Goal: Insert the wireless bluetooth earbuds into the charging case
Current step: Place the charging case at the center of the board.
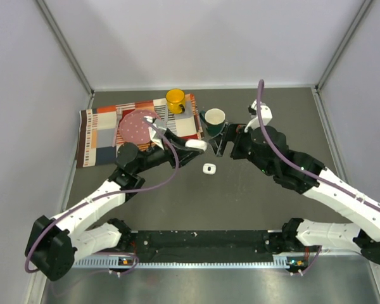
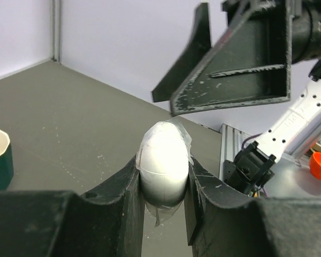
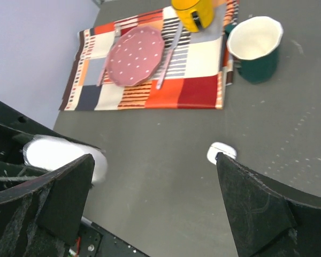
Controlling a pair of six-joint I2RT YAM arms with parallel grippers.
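Note:
My left gripper (image 1: pixel 200 146) is shut on the charging case (image 1: pixel 195 145), a smooth white oval pebble held above the table, with clear tape on it. In the left wrist view the case (image 2: pixel 165 166) sits upright between my fingers, lid closed. My right gripper (image 1: pixel 220 147) is open and empty, just right of the case and level with it; its dark fingers (image 2: pixel 230 80) hang above the case in the left wrist view. A small white object (image 1: pixel 209 168) lies on the grey table below both grippers. In the right wrist view the small object peeks out beside my right finger, and the case (image 3: pixel 59 155) is at the left.
A dark green white-rimmed mug (image 1: pixel 214 118) stands just behind the grippers. A patterned placemat (image 1: pixel 101 136) at back left carries a pink dotted plate (image 1: pixel 136 126), cutlery and a yellow mug (image 1: pixel 175 100). Walls enclose the table on three sides.

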